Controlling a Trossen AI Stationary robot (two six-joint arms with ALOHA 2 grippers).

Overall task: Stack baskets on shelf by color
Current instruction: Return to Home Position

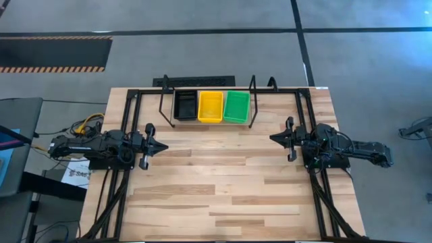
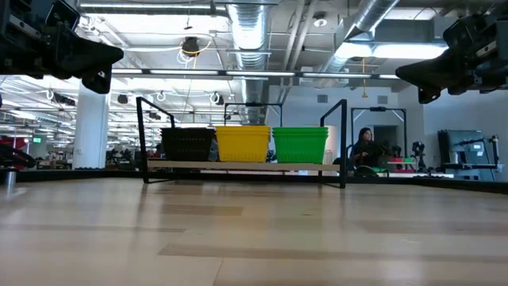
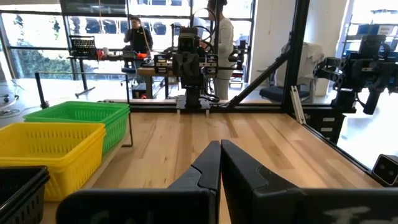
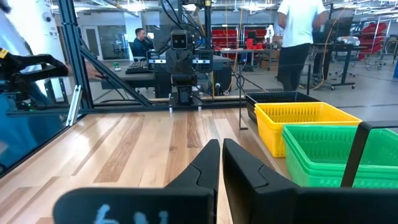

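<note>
On the shelf [image 2: 238, 166] at the table's far middle, the baskets stand side by side on their bottoms: black [image 1: 185, 104] on the left, yellow [image 1: 210, 106] in the middle, green [image 1: 236, 106] on the right. The green ones [image 4: 329, 155] show nested rims. At the table's left edge my left gripper [image 1: 164, 144] is shut and level, pointing toward the middle. At the right edge my right gripper [image 1: 273, 138] mirrors it, but slightly open. Both are well short of the shelf and hold nothing.
Bare wooden tabletop [image 1: 223, 175] lies between the two arms and in front of the shelf. Black frame rails [image 1: 128, 121] run along the table's sides. A black strip [image 1: 196, 82] lies behind the shelf. People [image 4: 298, 37] stand in the room beyond the table.
</note>
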